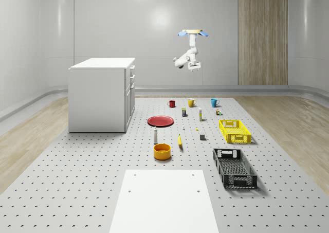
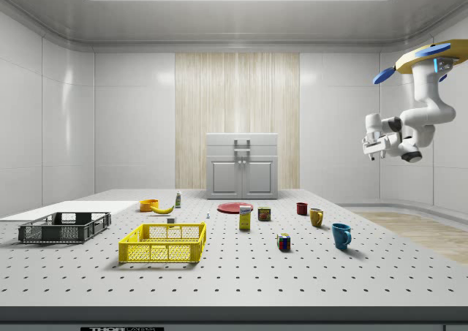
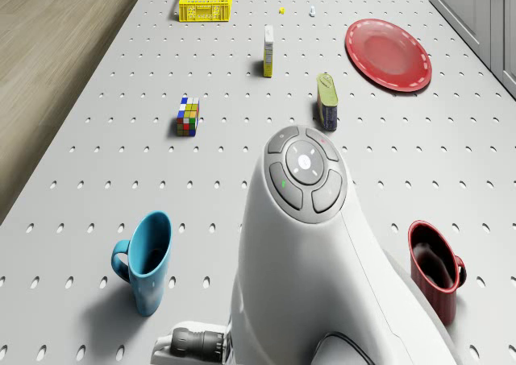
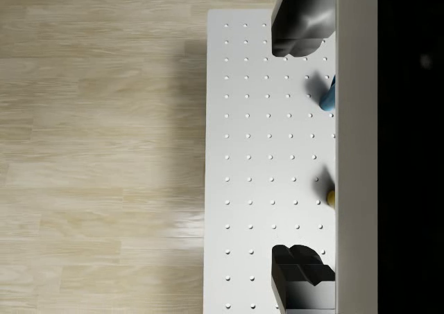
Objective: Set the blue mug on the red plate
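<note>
**Gripper spread in mid-air, blue mug standing apart from the red plate**

The gripper [image 4: 298, 158] hung empty with its two fingers [image 4: 298, 26] spread wide, high above the far edge of the perforated surface [image 1: 103, 181], where the surface met the wooden floor [image 4: 104, 154]. In the whole-scene view the gripper [image 1: 194, 67] sat at the end of the folded white arm [image 1: 185, 58], well above the row of mugs. The drone [image 1: 193, 33] hovered over that far end of the surface, beyond the mugs; in the side view it [image 2: 428, 57] floated near the ceiling at that view's right.

The blue mug [image 1: 214, 102] stood upright on the surface, at the whole-scene view's right end of the row, beside the yellow mug [image 1: 191, 102] and the dark red mug [image 1: 171, 103]. The red plate [image 1: 161, 121] lay flat nearer the camera and towards that view's left, well apart from the blue mug, near the white cabinet [image 1: 102, 94].

In the drone view the blue mug [image 3: 147, 260] and the dark red mug [image 3: 435, 268] stood on either side of the arm.
</note>
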Controlling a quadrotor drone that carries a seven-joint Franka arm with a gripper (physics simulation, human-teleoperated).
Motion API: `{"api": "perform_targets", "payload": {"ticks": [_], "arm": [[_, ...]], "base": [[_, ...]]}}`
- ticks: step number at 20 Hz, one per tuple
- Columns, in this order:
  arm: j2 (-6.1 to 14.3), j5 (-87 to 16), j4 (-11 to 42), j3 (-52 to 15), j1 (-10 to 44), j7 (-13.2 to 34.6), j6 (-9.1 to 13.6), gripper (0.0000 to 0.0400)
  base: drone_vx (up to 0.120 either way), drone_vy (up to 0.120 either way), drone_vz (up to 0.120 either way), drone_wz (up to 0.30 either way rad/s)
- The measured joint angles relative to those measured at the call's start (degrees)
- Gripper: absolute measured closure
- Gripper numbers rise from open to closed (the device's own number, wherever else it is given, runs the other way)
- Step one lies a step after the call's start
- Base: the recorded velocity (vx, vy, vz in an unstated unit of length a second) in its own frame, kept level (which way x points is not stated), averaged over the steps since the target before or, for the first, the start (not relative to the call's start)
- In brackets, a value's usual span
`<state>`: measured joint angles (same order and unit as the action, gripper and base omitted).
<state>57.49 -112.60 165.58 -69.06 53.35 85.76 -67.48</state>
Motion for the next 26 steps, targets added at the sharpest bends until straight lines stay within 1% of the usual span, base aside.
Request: {"api": "perform_targets", "payload": {"ticks": [3, 7, 8, 11, 26], "arm": [[1.3, -0.8, 0.3, -1.3, 2.6, 1.7, 0.6, 0.0], [2.9, -1.0, 0.3, -2.4, 4.6, 3.2, 0.6, 0.0], [3.3, -1.0, 0.4, -2.6, 5.0, 3.5, 0.5, 0.0], [4.3, -0.7, 0.3, -3.1, 5.9, 4.2, 0.0, 0.0], [8.9, 1.5, 0.0, -5.0, 8.2, 6.2, -3.6, 0.0]], "base": [[0.0, 0.0, 0.0, 0.0], [0.01, 0.0, 0.0, 0.0], [0.12, 0.0, 0.0, 0.0], [0.12, 0.107, 0.0, 0.0], [0.12, 0.12, -0.117, 0.0]]}}
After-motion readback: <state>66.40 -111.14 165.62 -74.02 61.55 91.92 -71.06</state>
